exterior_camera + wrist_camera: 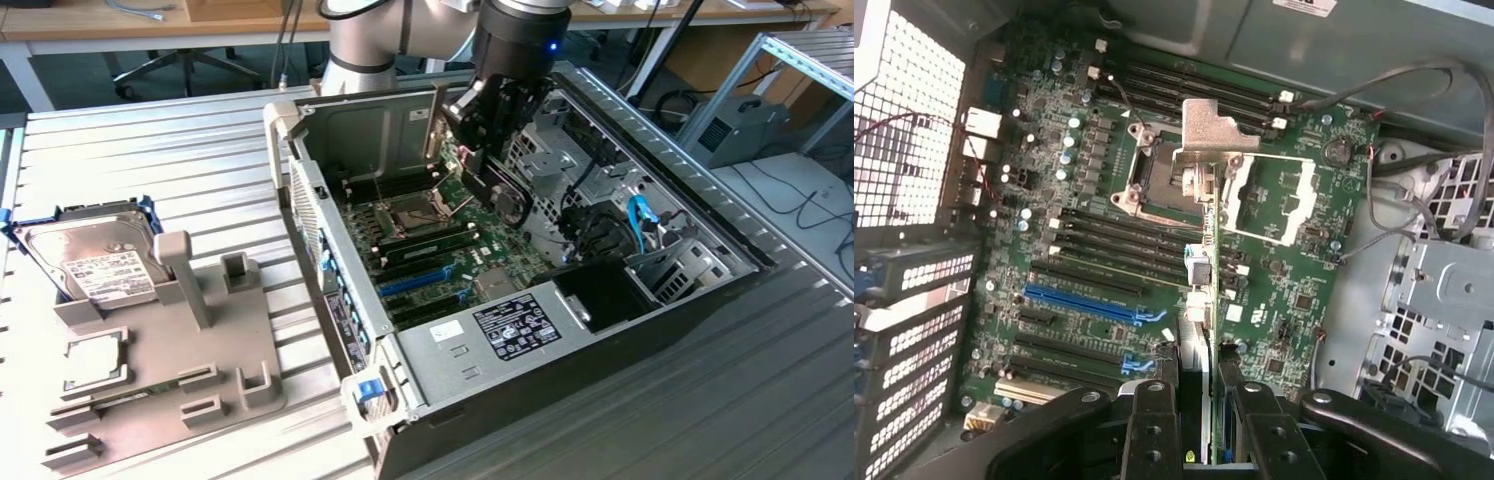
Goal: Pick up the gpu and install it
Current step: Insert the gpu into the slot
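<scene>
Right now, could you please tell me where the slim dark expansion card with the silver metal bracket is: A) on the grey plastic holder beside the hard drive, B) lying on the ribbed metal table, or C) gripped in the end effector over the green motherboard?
C: the slim dark expansion card is clamped edge-on in the end effector, above the green motherboard inside the open computer case.

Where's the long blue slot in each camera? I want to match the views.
Exterior view: the blue slot lies on the motherboard, between the CPU socket and the labelled power supply.
Wrist view: the blue slot lies across a row of black slots from the socket.
Shared landmark: the CPU socket.
</scene>
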You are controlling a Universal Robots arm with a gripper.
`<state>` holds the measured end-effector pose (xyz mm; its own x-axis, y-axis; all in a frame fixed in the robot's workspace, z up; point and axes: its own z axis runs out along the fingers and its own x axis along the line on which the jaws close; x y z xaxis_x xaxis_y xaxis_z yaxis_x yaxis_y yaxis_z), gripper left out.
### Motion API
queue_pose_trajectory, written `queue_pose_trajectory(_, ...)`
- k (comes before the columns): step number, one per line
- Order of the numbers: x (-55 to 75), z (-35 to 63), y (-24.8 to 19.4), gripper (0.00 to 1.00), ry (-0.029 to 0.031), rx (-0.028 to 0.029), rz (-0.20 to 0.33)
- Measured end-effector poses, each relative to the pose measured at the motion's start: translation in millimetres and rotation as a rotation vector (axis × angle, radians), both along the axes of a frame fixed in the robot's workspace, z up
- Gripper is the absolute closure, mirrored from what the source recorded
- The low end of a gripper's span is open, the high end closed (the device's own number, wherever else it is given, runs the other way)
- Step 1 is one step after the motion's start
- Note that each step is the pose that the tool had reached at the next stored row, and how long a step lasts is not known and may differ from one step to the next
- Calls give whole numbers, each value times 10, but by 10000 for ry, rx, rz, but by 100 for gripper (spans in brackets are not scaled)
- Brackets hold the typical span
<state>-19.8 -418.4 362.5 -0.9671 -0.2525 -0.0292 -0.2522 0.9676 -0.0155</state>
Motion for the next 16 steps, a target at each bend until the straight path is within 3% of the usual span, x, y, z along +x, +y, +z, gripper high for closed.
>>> queue_pose_trajectory(16, 0, 0, 0, 74, 0, 0, 850)
